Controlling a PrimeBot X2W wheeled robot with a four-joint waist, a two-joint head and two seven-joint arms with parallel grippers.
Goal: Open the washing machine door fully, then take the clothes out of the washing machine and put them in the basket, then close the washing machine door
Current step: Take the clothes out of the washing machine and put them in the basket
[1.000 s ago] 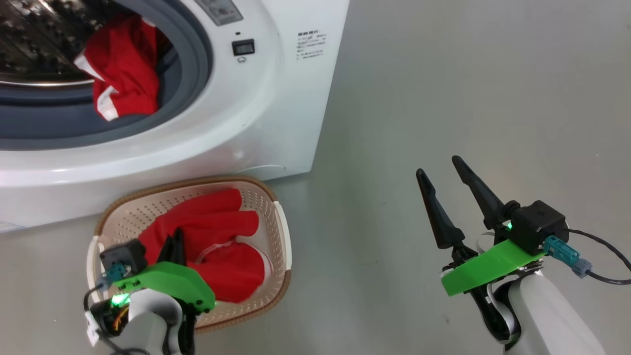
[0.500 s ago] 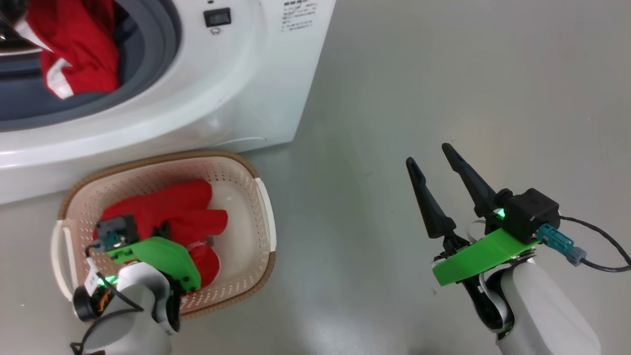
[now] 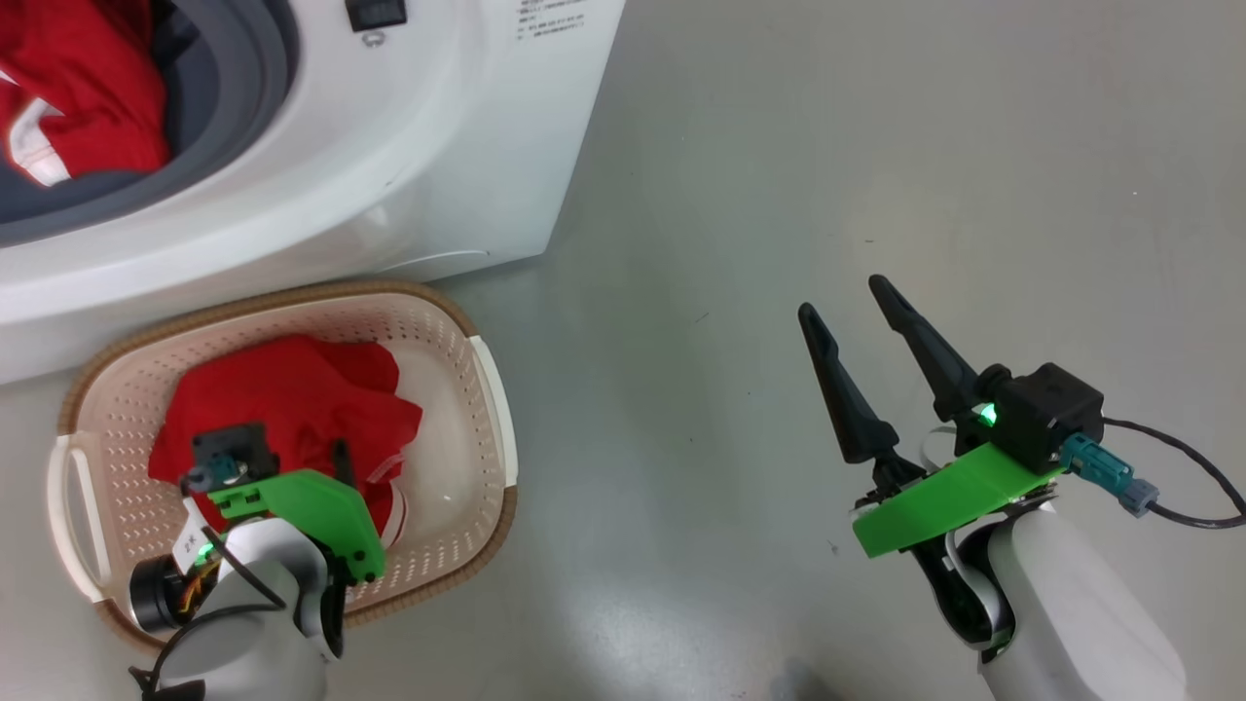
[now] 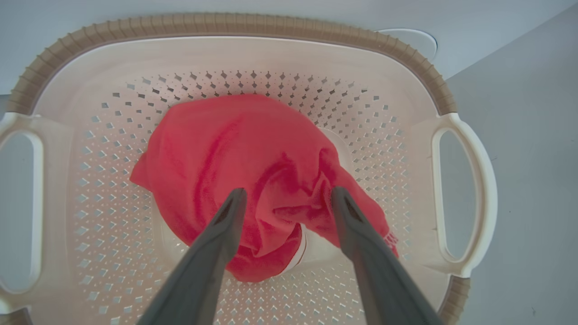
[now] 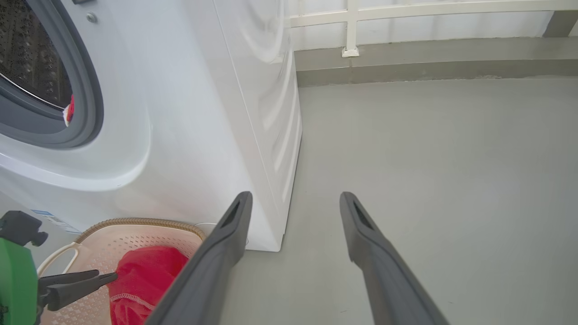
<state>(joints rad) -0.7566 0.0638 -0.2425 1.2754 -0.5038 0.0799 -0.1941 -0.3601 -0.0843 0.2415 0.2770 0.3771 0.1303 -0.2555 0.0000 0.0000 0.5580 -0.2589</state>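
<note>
1. Nearest you, the left gripper [image 4: 288, 192] hangs inside the basket [image 4: 226, 22]. Its fingers are spread to either side of the red garment [image 4: 235, 149] and grip nothing. The garment lies heaped on the basket floor, so I judge this to be the release that ends one drop-off.
2. Your right gripper [image 3: 842, 297] is open and empty over the grey floor [image 3: 730, 195], well apart from the basket.
3. Farther off, a second red garment [image 3: 88, 107] with white trim lies in the mouth of the washing machine [image 3: 409, 146], against the grey gasket [image 3: 234, 97]. Next, lift the left arm straight up so no fold snags a finger, then reach into the drum. Closing the door comes after that.
4. A second ago the left fingers were pinched together in the cloth; now they are parted. The head camera has swung, which is why the machine and basket sit further left. The right gripper is unchanged.
</note>
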